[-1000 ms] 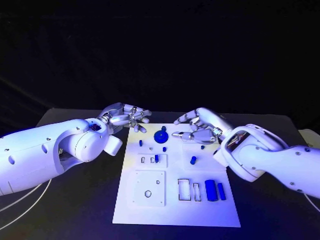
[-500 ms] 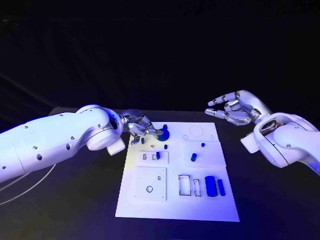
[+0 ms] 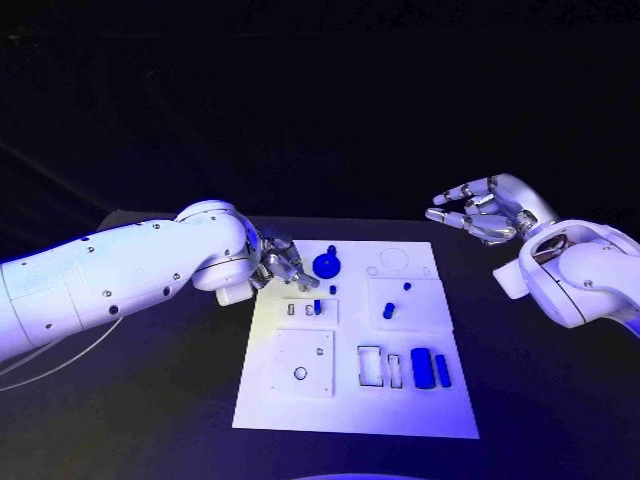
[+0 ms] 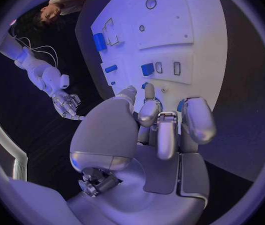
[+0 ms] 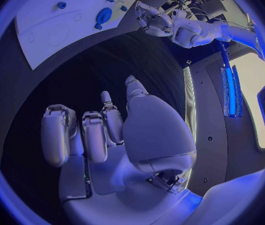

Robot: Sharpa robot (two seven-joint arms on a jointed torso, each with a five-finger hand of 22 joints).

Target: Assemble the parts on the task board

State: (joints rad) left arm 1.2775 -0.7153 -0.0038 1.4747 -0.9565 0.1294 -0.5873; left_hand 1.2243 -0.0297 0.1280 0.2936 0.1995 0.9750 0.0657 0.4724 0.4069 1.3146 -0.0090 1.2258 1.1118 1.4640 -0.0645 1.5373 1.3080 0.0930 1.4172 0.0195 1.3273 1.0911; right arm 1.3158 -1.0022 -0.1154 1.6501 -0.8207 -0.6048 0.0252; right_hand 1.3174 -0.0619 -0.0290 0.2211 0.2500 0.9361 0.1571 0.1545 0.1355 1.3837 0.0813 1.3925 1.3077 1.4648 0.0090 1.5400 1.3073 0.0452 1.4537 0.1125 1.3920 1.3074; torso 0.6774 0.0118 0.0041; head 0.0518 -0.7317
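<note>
The white task board (image 3: pixel 356 400) lies in the middle of the table. A round blue part (image 3: pixel 326 265) stands near its far left corner. Small blue parts (image 3: pixel 387 311) sit mid-board, and two blue bars (image 3: pixel 423 368) lie at the near right. My left hand (image 3: pixel 280 265) hovers at the board's far left edge, just beside the round part, with fingers (image 4: pixel 167 135) curled in and nothing plainly held. My right hand (image 3: pixel 479 212) is raised off the board's far right side, fingers apart and empty. The right wrist view shows the board (image 5: pixel 51 20) and the round part (image 5: pixel 103 15) far off.
Rectangular slots (image 3: pixel 368 372) and a raised white plate with a hole (image 3: pixel 301 372) take up the board's near half. Black table (image 3: pixel 162 400) surrounds the board. My left forearm (image 3: pixel 118 285) reaches across the table's left side.
My left hand has drawn back a little from the round blue part to the board's edge. My right hand has moved away from the board to the right and stays raised.
</note>
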